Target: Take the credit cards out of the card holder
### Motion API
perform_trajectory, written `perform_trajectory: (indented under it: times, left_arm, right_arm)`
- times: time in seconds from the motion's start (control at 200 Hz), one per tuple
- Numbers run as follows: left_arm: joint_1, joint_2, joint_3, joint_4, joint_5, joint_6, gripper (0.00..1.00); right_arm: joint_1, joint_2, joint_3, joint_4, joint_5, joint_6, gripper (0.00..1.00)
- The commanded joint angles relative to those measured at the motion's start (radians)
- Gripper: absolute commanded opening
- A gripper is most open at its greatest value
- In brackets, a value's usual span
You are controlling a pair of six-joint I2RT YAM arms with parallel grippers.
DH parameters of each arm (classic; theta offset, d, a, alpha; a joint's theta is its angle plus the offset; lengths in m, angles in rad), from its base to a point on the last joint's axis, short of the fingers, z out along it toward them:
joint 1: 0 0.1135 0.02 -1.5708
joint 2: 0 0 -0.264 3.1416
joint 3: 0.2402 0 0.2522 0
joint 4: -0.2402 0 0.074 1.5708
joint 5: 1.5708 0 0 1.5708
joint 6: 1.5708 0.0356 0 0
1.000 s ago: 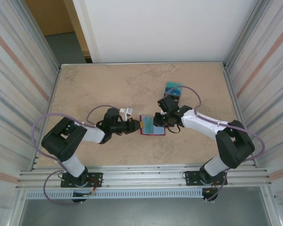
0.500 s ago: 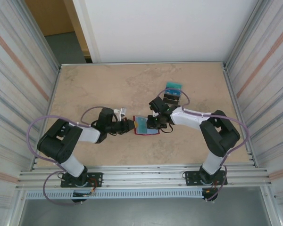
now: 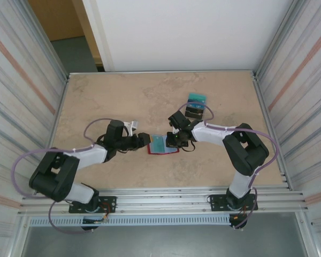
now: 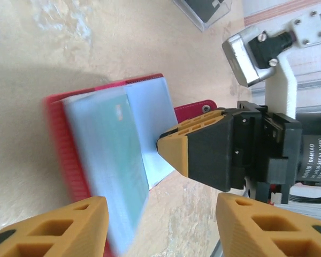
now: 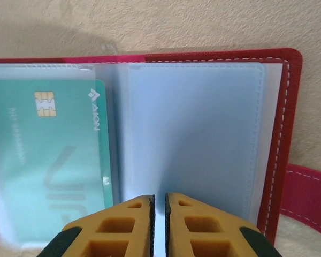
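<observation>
Red card holder lies open, a teal credit card in its left pocket. Right gripper, fingers closed, presses or perhaps pinches its right clear pocket; left gripper gapes wide at its left edge.

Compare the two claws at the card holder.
The left claw stands open; the right claw is shut. The left claw straddles an edge of the card holder; the right claw's tip rests on its clear pocket. Both are orange-yellow tipped.
</observation>
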Motion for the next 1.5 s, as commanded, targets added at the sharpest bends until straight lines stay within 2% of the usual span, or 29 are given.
perform_trajectory:
  times: [0.0, 0.09, 0.215, 0.256, 0.286, 0.341, 0.551, 0.601, 0.822, 1.102, 1.493]
  left_arm:
    - [-0.003, -0.119, 0.053, -0.267, -0.173, 0.103, 0.56]
    - [-0.054, -0.197, 0.09, -0.419, -0.325, 0.154, 0.57]
    - [-0.212, -0.231, 0.145, -0.564, -0.661, 0.211, 0.64]
    - [-0.244, -0.218, 0.163, -0.599, -0.75, 0.197, 0.7]
    - [-0.254, -0.202, 0.172, -0.615, -0.777, 0.188, 0.8]
    - [-0.258, -0.165, 0.185, -0.625, -0.781, 0.173, 0.88]
    - [-0.29, -0.032, 0.213, -0.614, -0.828, 0.139, 0.9]
    - [-0.291, -0.014, 0.214, -0.596, -0.823, 0.143, 0.96]
    - [-0.288, 0.042, 0.216, -0.552, -0.816, 0.16, 0.97]
    - [-0.28, 0.102, 0.211, -0.492, -0.778, 0.157, 0.97]
    - [-0.273, 0.146, 0.211, -0.493, -0.765, 0.154, 0.97]
  right_arm:
    - [-0.001, 0.011, 0.008, 0.001, -0.011, 0.028, 0.15]
    - [0.0, 0.006, 0.004, 0.005, -0.013, 0.035, 0.15]
    - [-0.002, -0.007, -0.003, 0.022, -0.028, 0.044, 0.15]
    - [-0.003, -0.013, -0.005, 0.027, -0.033, 0.047, 0.15]
    - [-0.003, -0.019, -0.006, 0.03, -0.035, 0.05, 0.15]
    - [-0.003, -0.031, -0.008, 0.035, -0.039, 0.053, 0.16]
    - [-0.008, -0.081, -0.025, 0.066, -0.058, 0.058, 0.2]
    - [-0.016, -0.086, -0.037, 0.088, -0.078, 0.065, 0.21]
    - [-0.062, -0.061, -0.096, 0.239, -0.204, 0.117, 0.24]
    - [-0.058, -0.027, -0.069, 0.233, -0.203, 0.096, 0.24]
    - [-0.033, 0.005, -0.05, 0.223, -0.214, 0.08, 0.25]
